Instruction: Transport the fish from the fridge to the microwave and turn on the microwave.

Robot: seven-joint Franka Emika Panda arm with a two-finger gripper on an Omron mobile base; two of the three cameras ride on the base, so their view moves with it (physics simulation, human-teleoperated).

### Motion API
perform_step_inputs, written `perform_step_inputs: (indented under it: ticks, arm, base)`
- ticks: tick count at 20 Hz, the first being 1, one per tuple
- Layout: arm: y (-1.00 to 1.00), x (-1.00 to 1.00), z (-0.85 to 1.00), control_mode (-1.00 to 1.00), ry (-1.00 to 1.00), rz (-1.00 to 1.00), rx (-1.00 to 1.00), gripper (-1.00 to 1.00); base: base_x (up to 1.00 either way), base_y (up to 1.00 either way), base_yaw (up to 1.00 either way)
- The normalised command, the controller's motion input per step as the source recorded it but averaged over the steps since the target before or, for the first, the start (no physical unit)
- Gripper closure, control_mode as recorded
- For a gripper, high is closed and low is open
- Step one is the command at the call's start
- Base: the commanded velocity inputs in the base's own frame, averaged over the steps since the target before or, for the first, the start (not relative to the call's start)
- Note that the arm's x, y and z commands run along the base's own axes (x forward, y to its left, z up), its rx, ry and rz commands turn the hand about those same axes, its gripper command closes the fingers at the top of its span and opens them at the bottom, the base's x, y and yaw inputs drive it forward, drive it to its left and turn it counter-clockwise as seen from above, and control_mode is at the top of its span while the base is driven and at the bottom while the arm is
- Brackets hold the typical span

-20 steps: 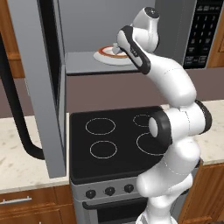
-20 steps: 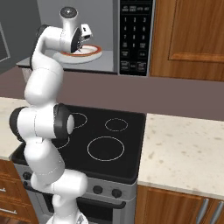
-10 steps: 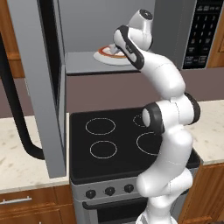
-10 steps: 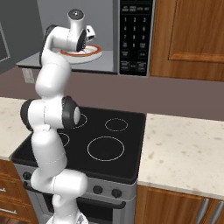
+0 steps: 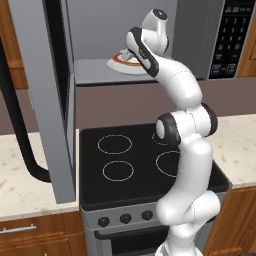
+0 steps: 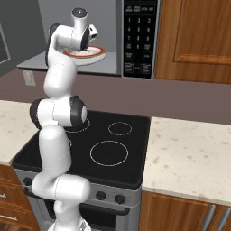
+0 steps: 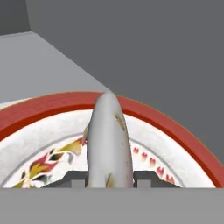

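Note:
The microwave [image 5: 95, 73] stands open above the stove, its door [image 5: 50, 100] swung out to the left and its black keypad [image 6: 137, 36] on the right. A red-rimmed patterned plate [image 7: 39, 113] lies on the cavity floor, also seen as the plate [image 5: 116, 61] and the plate [image 6: 94, 55] in the base views. My gripper [image 7: 109, 178] reaches into the cavity just above the plate, shut on the fish [image 7: 108, 140], a pale silvery body that points away from the hand over the plate's middle. From the base views the gripper [image 5: 128, 52] [image 6: 87, 45] partly hides the fish. The fridge is out of view.
Below the microwave sits a black-topped stove [image 5: 130, 160] with knobs along its front. Pale stone counters [image 5: 20, 175] [image 6: 189, 158] flank it. The door's black handle [image 5: 15, 125] curves out at the left. A wooden cabinet [image 6: 194, 36] hangs right of the keypad.
The hand has moved a little deeper into the microwave cavity over the plate, and the arm's elbow has risen. The grip on the fish is unchanged.

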Motion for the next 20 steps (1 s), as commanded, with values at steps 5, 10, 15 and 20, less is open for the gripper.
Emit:
perform_step_inputs:
  ticks: [5, 10, 15, 20]
  arm:
    - [0.15, 0.01, 0.0, -1.0, -0.04, 0.01, -0.07, -1.0]
    - [0.0, -0.16, -0.01, -1.0, -0.21, 0.0, -0.02, -1.0]
    - [-0.03, -0.68, -0.54, -1.0, -0.41, 0.0, 0.02, -1.0]
    - [-0.11, -0.94, -0.81, -1.0, -0.47, 0.0, 0.11, -1.0]
  base:
    - [0.0, 0.0, 0.0]
    - [0.0, 0.0, 0.0]
    - [0.0, 0.0, 0.0]
    - [0.0, 0.0, 0.0]
